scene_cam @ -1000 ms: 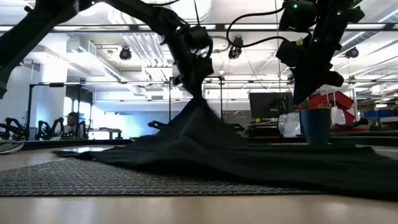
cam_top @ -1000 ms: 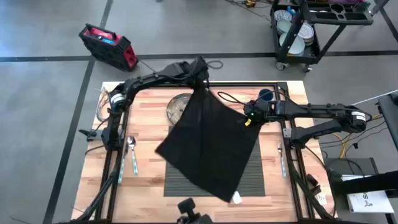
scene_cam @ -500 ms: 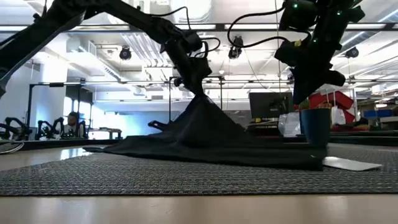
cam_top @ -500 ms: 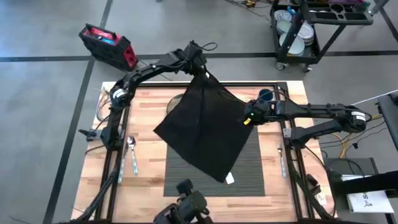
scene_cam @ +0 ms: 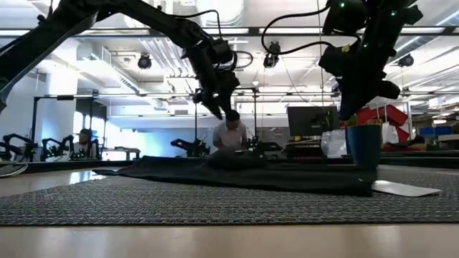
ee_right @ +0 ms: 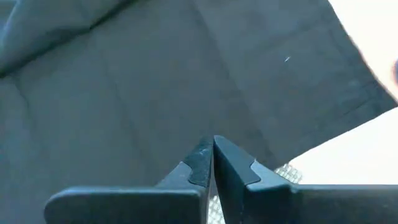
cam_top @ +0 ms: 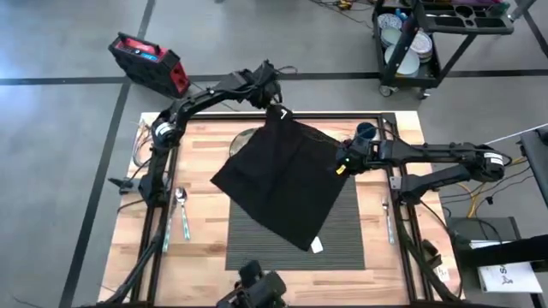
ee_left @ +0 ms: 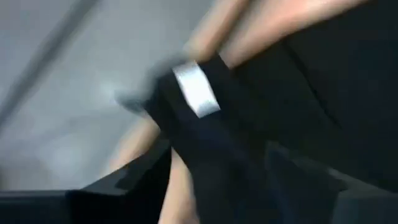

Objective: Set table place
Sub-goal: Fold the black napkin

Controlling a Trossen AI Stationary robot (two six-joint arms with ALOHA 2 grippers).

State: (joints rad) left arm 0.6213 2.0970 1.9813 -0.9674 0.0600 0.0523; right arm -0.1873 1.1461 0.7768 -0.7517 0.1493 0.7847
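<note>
At mid frame, high view, black napkin (cam_top: 282, 180) hides much of the place (cam_top: 342, 239) on the table (cam_top: 205, 248), prob. needing moving; right claw (cam_top: 341, 164) pressed together beside it, left claw (cam_top: 274, 96) at upper middle, open.

The black napkin (cam_top: 282, 180) covers most of the plate (cam_top: 241, 137) and a good chunk of the placemat (cam_top: 342, 231). Left wrist view's a blur, but the left gripper (cam_top: 272, 92) fingers are open.
</note>
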